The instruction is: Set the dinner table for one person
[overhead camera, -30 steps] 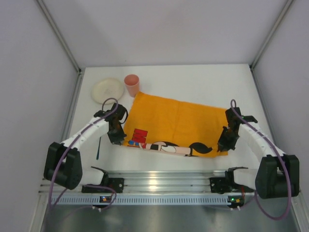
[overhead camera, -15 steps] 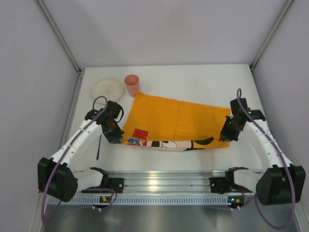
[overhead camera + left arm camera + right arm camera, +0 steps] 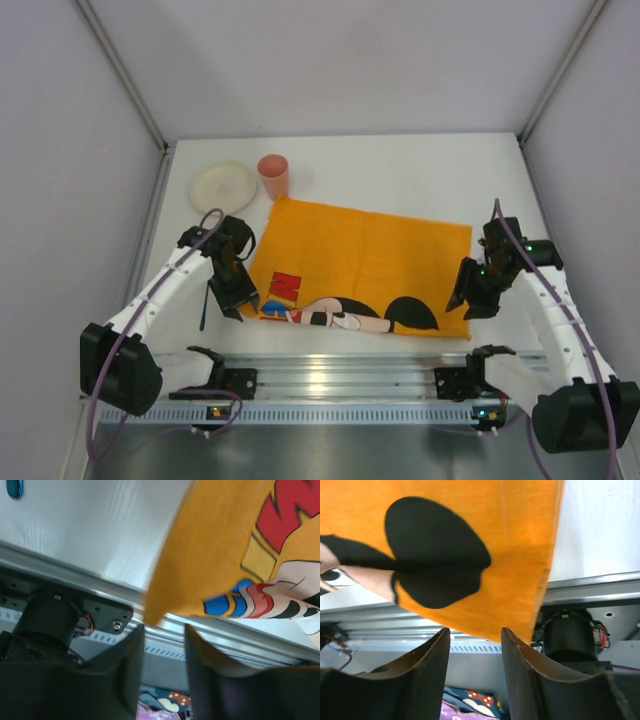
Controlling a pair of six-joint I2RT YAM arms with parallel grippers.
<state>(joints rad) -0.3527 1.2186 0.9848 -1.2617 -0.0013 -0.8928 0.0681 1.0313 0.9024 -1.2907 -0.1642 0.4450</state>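
Note:
The orange Mickey Mouse mat (image 3: 365,262) lies spread on the white dinner table (image 3: 400,165), its near edge close to the silver rail (image 3: 340,375). My left gripper (image 3: 243,303) stands open at the mat's near left corner. In the left wrist view that corner (image 3: 155,612) hangs just past the gripper (image 3: 164,630), with nothing between its fingers. My right gripper (image 3: 466,303) stands open at the near right corner. The right wrist view shows the mat's edge (image 3: 520,625) just beyond the empty gripper (image 3: 475,632).
A pale round plate (image 3: 223,185) and a pink cup (image 3: 273,175) stand at the back left, the cup close to the mat's far left corner. A thin dark utensil (image 3: 203,305) lies left of my left gripper. Grey walls close in both sides.
Both grippers were shut on the mat's near corners and have opened, letting go. The near edge, held folded back half a second ago, now falls toward the rail.

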